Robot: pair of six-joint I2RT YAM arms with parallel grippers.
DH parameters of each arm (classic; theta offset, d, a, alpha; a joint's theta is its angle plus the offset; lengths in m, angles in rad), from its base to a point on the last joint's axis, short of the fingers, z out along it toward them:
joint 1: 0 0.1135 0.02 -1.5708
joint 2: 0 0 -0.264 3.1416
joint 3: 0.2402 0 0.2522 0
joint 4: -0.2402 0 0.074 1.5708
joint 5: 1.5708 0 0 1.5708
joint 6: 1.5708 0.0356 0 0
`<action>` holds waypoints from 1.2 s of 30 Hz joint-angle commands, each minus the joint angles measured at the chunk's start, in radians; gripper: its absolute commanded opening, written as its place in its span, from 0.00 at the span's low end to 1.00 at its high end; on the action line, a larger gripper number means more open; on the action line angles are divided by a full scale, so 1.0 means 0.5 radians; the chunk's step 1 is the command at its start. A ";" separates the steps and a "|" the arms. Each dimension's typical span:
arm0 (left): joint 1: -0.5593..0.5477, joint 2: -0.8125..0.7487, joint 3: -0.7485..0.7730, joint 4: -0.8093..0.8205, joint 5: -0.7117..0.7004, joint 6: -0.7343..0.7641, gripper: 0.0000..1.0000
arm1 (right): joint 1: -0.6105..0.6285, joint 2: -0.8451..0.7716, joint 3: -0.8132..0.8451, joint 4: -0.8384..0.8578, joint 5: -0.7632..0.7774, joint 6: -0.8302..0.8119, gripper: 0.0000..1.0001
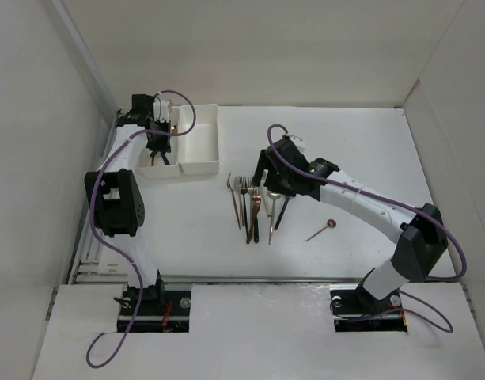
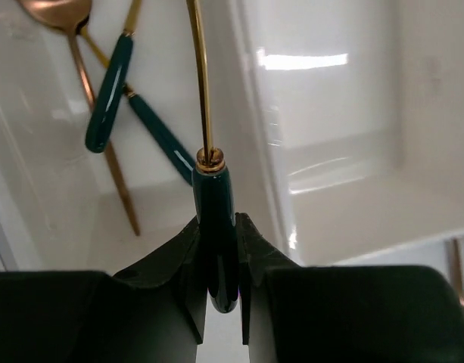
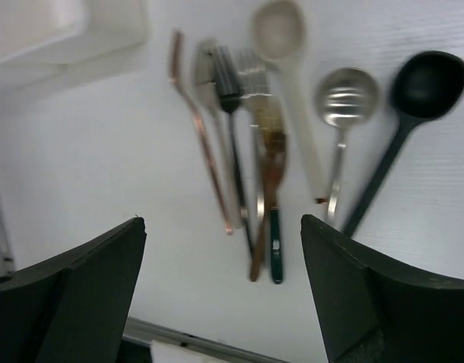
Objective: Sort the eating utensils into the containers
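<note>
while the left gripper (image 2: 218, 231) hangs over the left white bin (image 1: 159, 173), its fingers are clamped on the teal handle of a gold-stemmed utensil (image 2: 215, 193), whose head is out of frame. below it in that bin lie a copper spoon (image 2: 61, 15) and two more teal-handled pieces (image 2: 109, 92), crossing each other. the right bin (image 1: 201, 136) adjoins it. the right gripper (image 3: 222, 221) hovers with jaws spread wide above a cluster of utensils (image 3: 266, 174) on the white table (image 1: 361, 150): a copper piece (image 3: 201, 144), silver forks (image 3: 254, 72), a pale spoon (image 3: 281, 30), a silver spoon (image 3: 345, 94) and a black spoon (image 3: 428, 79). a lone copper spoon (image 1: 322, 229) lies apart to the right.
</note>
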 commanded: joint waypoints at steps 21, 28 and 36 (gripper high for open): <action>0.042 0.214 0.476 -0.086 -0.519 -0.059 0.63 | -0.254 0.330 -0.254 -0.268 0.110 0.125 0.73; 0.042 -0.061 0.685 -0.071 -0.713 -0.059 0.93 | -0.404 0.514 -0.324 -0.020 -0.159 0.085 0.72; 0.042 -0.509 0.472 0.159 -0.643 -0.240 1.00 | -0.405 0.680 -0.244 -0.017 -0.113 0.045 0.19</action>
